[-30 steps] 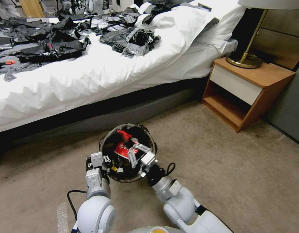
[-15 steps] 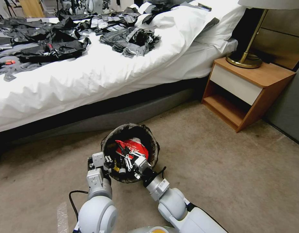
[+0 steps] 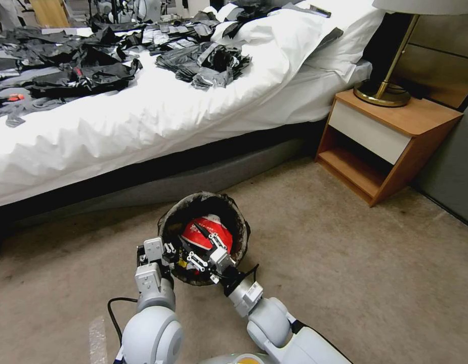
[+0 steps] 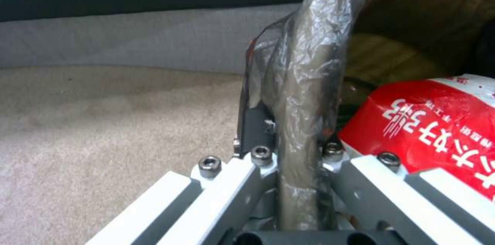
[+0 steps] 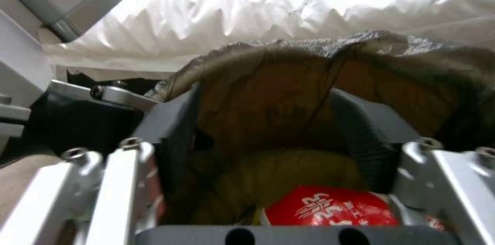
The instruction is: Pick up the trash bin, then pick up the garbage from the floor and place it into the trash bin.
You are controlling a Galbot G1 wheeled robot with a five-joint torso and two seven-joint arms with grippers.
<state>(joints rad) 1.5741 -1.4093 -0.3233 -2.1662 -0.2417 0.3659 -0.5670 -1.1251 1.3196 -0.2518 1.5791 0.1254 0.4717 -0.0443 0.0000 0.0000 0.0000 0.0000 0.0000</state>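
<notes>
The right gripper point(image 3: 203, 251), fingers apart, is over the red packet point(image 3: 206, 233) in the trash bin point(image 3: 240, 222), which the left gripper point(image 3: 168, 251) clamps.

Bedroom (bed point(image 3: 158, 121), nightstand point(image 3: 385, 141))
</notes>
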